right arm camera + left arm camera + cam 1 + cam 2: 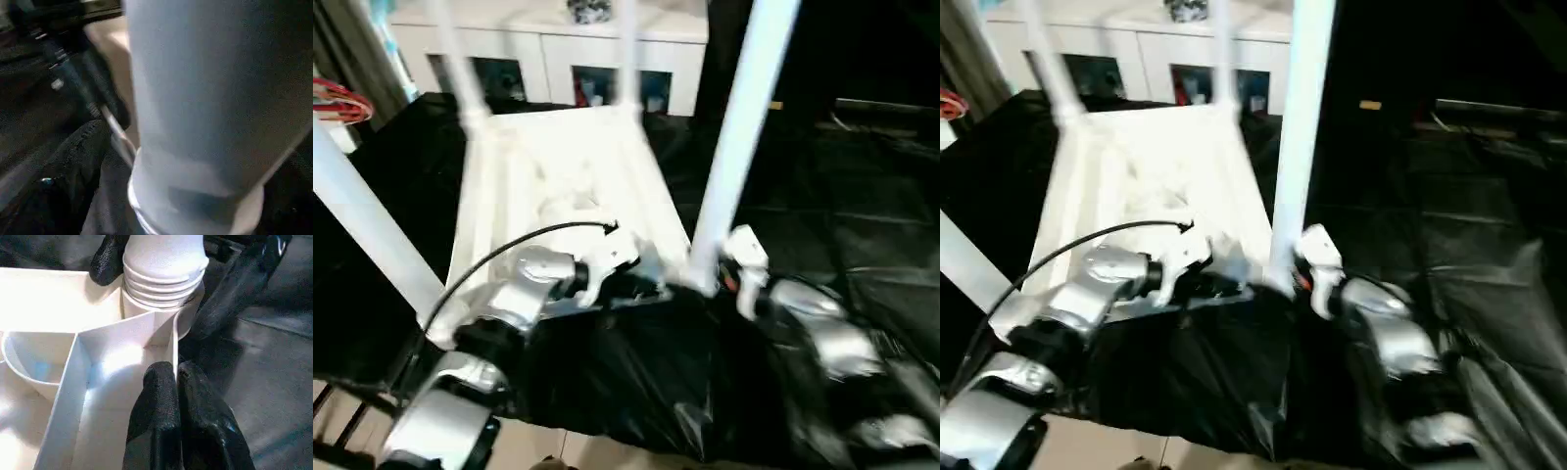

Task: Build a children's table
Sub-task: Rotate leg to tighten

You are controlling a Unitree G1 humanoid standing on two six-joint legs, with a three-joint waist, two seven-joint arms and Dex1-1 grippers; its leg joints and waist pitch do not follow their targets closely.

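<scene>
White leg stood in near-right socket; left fingers clenched, bracing table top; right fingers spread apart; best twisted straight, fully seated.

Our left end effector has its two black fingers pressed together, the silver forearm reaching forward with the wrist bent inward toward our right end effector; our right forearm angles in opposite it, and its fingers are spread well apart
</scene>
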